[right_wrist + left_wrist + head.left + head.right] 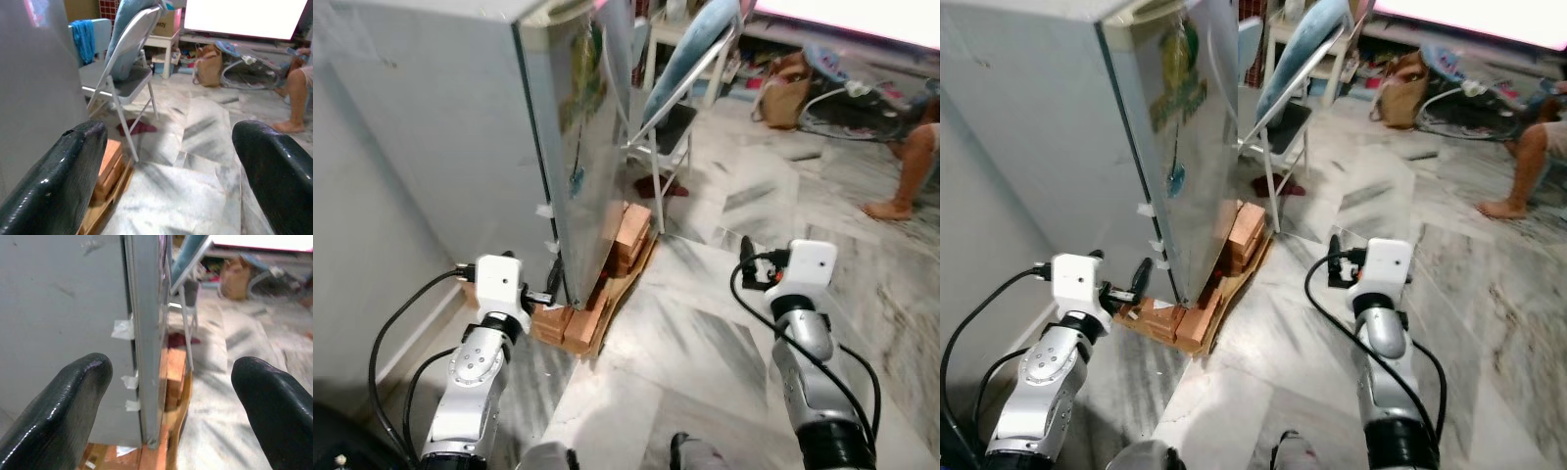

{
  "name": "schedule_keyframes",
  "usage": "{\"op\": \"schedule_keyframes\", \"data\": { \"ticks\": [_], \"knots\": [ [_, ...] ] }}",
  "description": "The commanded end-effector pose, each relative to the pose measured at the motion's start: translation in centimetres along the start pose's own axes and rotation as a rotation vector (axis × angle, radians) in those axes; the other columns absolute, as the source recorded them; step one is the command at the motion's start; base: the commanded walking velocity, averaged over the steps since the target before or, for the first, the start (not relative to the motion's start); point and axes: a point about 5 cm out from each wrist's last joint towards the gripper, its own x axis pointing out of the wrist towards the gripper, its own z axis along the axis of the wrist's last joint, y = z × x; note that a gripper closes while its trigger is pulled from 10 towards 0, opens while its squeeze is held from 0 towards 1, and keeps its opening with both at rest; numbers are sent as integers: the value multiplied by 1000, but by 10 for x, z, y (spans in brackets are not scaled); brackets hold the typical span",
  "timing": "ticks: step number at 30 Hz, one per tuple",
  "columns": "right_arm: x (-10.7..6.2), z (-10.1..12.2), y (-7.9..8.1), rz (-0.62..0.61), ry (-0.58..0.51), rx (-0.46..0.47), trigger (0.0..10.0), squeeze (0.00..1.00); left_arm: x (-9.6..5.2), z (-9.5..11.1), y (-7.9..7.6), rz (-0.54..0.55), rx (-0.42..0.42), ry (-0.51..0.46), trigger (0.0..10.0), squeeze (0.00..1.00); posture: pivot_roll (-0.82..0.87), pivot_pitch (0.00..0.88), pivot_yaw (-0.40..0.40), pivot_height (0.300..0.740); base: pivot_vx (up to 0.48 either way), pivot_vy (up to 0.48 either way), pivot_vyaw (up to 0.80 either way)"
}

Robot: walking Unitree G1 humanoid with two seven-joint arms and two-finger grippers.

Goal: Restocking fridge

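The fridge (489, 127) stands shut on bricks (578, 318), its door edge running vertically just ahead of the left gripper (551, 281), whose released fingers (63, 401) straddle that seam. The right gripper (745, 257), also spread and empty, hovers well apart over the floor (705, 323), so the left arm looks nearer for pulling the door.

Both arms forward, fingers (63, 401) apart.

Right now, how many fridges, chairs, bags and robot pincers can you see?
Fridge: 1
Chairs: 2
Brown bag: 1
Robot pincers: 2, the left pincer and the right pincer, both open and empty
Total: 6
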Motion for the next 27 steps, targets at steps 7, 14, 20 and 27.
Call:
{"op": "schedule_keyframes", "data": {
  "ticks": [7,14,20,27],
  "knots": [
    [4,3,-8,-17,-7,-20,10000,0,1,5,-8,-32,-22,-22,10000,0,59,99,-46,740,210,0,-800],
    [2,1,-5,-12,-3,-19,10000,0,0,5,-8,-30,-26,-24,10000,0,60,101,-48,740,0,0,-800],
    [2,1,-6,-12,-2,-20,10000,0,-1,6,-9,-26,-35,-32,10000,0,59,104,-56,740,0,0,-800],
    [1,7,-6,2,-21,-45,10000,0,-1,9,-4,-7,-43,-59,10000,0,41,111,-62,740,79,34,-247]
  ]
}}
